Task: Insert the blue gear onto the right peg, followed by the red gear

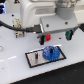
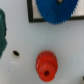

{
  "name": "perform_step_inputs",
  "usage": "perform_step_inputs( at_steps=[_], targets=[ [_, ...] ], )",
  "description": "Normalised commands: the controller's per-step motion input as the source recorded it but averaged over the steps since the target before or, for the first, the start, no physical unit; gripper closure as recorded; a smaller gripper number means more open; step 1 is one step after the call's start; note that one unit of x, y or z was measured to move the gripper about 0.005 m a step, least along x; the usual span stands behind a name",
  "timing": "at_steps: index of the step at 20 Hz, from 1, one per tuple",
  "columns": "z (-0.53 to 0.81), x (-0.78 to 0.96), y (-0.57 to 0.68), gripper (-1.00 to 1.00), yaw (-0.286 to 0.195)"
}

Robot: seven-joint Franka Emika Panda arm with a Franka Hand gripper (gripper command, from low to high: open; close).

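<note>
The flat bright-blue toothed plastic gear [image 1: 50, 52] lay on the grey black-framed rectangular plate [image 1: 28, 58], toward the end at the exterior view's right, and the plate itself lay flat on the white table [image 1: 15, 70]. The small red plastic gear with a raised hub [image 1: 49, 37] sat off the plate, behind it in the exterior view and well apart from the blue gear, just under the arm's gripper [image 1: 50, 34]. A dark green object [image 1: 67, 35] stood beside it toward the exterior view's right.
</note>
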Motion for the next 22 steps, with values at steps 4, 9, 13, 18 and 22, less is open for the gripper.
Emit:
perform_step_inputs(
  at_steps=[4, 9, 13, 18, 22],
  targets=[
    [-0.02, -0.57, 0.16, -1.0, 0.0],
    [-0.25, -0.5, 0.07, -1.0, 0.0],
    [-0.34, -0.42, 0.03, -1.0, 0.0],
    [-0.35, -0.37, 0.01, -1.0, 0.0],
    [-0.31, -0.39, 0.01, -1.0, 0.0]
  ],
)
